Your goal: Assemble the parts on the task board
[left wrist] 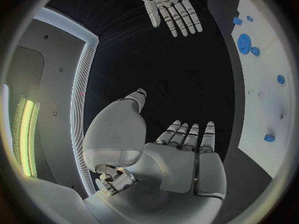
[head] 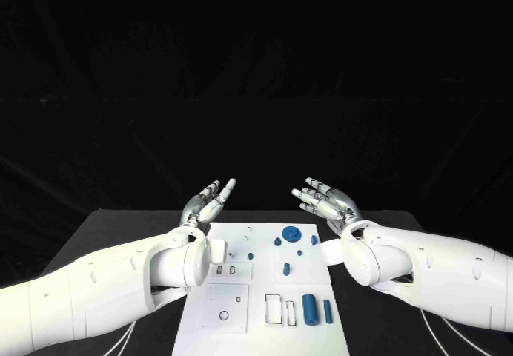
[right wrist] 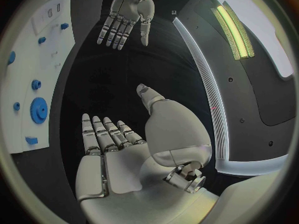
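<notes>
My left hand [head: 206,202] up, fingers spread wide, holding nothing. My right hand [head: 327,202] same. White task board [head: 237,297] on table between my arms, blue parts [head: 290,234] on it.

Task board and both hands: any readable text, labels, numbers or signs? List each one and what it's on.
None readable.
Task board: black outlines and small marks, no letters or numbers that can be made out.
Blue parts, such as the gear and the cylinder: no markings visible.
Left hand and right hand: plain silver, no label seen; both are open and hold nothing.
</notes>
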You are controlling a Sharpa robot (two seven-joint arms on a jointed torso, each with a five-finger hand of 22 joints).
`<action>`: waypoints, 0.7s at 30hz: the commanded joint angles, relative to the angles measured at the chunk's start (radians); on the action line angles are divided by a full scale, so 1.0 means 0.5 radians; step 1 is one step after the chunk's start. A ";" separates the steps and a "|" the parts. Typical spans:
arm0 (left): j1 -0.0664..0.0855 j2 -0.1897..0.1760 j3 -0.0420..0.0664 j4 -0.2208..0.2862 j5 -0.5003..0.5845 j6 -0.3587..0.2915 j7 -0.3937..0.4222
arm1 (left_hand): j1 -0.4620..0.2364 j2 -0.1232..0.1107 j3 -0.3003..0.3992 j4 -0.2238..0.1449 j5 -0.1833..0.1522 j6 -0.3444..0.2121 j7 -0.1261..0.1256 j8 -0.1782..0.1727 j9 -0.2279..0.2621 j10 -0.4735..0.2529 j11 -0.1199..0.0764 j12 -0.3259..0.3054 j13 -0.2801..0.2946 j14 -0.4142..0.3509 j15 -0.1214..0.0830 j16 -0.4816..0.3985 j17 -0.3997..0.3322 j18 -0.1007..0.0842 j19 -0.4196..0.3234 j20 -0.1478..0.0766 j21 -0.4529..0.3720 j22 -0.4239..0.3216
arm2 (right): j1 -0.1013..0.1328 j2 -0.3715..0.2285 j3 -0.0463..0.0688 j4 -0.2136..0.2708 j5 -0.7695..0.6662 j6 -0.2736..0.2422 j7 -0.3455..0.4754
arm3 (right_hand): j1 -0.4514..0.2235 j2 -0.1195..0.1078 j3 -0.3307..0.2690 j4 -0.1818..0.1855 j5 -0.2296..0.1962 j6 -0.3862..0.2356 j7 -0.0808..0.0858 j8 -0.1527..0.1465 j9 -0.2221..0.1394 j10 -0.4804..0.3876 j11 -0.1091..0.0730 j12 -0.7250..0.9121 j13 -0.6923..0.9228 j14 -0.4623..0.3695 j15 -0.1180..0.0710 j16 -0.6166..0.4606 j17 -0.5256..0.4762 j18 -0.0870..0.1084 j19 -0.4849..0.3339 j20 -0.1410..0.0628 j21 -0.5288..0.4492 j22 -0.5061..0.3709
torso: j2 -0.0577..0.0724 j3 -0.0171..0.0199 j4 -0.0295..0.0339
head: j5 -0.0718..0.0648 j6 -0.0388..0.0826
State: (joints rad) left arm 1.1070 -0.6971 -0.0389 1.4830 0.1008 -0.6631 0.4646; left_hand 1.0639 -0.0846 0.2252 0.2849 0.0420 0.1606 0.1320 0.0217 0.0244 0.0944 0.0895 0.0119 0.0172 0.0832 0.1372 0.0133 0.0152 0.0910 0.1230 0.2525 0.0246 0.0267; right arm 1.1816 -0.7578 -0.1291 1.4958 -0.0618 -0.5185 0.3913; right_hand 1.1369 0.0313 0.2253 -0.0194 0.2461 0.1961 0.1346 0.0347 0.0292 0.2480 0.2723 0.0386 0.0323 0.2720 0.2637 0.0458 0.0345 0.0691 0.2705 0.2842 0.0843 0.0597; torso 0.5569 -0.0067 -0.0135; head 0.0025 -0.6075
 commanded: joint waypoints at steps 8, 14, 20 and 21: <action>0.036 -0.113 0.002 0.052 0.037 0.165 0.014 | 0.229 0.035 0.036 0.009 0.014 0.509 0.117 0.124 0.069 0.460 0.151 0.112 0.059 0.507 0.118 0.133 0.072 0.100 0.292 0.083 0.141 0.075 | 0.087 -0.025 -0.044 -0.070 -0.779 0.174 -0.045 | 0.323 -0.022 0.053 -0.198 -0.087 1.184 0.275 0.222 0.097 1.286 -0.106 0.214 0.065 1.227 -0.145 0.213 0.062 0.192 0.719 0.011 0.352 0.160 | 0.044 -0.0069 0.003 | -0.013 -0.028; 0.058 -0.159 0.002 0.093 -0.024 0.186 0.011 | 0.369 0.045 0.048 -0.008 0.020 1.134 0.183 0.288 0.144 1.131 0.231 0.267 0.118 1.341 0.117 0.375 0.172 0.086 1.000 0.081 0.486 0.246 | 0.109 -0.034 -0.042 -0.089 -1.028 0.154 -0.107 | 0.332 -0.052 0.147 -0.238 -0.039 1.409 0.229 0.210 0.080 1.449 -0.156 0.176 0.060 1.402 -0.196 0.194 0.060 0.229 0.830 0.002 0.414 0.174 | 0.073 -0.0114 0.012 | -0.023 -0.025; 0.096 -0.227 0.003 0.157 -0.083 0.231 -0.014 | 0.446 0.039 0.044 -0.021 0.015 1.320 0.152 0.310 0.138 1.544 0.225 0.338 0.128 1.606 0.062 0.432 0.200 0.124 1.177 0.068 0.624 0.305 | 0.140 -0.053 -0.037 -0.082 -1.330 0.203 -0.235 | 0.304 -0.121 0.287 -0.273 -0.016 1.556 0.173 0.191 0.076 1.649 -0.214 0.135 0.063 1.601 -0.257 0.183 0.066 0.235 0.973 -0.048 0.487 0.191 | 0.112 -0.0178 0.023 | -0.036 -0.027; 0.101 -0.238 0.003 0.168 -0.087 0.236 -0.019 | 0.456 0.036 0.042 -0.026 0.015 1.338 0.161 0.311 0.136 1.580 0.213 0.343 0.129 1.628 0.052 0.433 0.202 0.130 1.187 0.067 0.635 0.310 | 0.146 -0.055 -0.037 -0.082 -1.375 0.213 -0.258 | 0.303 -0.137 0.300 -0.281 -0.017 1.576 0.165 0.192 0.078 1.677 -0.223 0.132 0.063 1.631 -0.267 0.186 0.069 0.235 0.994 -0.057 0.499 0.195 | 0.119 -0.0191 0.025 | -0.038 -0.028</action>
State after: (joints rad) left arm 1.1551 -0.8136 -0.0381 1.5575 0.0901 -0.5899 0.4574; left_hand 1.2859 -0.0676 0.2457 0.2777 0.0485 0.8260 0.2092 0.1763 0.0933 0.8770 0.1975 0.1775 0.0810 0.8924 0.1650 0.2258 0.1154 0.1403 0.7121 0.2853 0.3398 0.1807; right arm 1.2523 -0.7842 -0.1483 1.4528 -0.5840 -0.4252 0.3117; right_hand 1.2894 0.0027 0.3188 -0.1367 0.2268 0.8776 0.2181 0.1234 0.0669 0.9680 0.1898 0.1187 0.0609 0.9699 0.1621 0.1322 0.0638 0.1624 0.6888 0.2748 0.2928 0.1456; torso 0.6020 -0.0138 -0.0049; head -0.0141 -0.6214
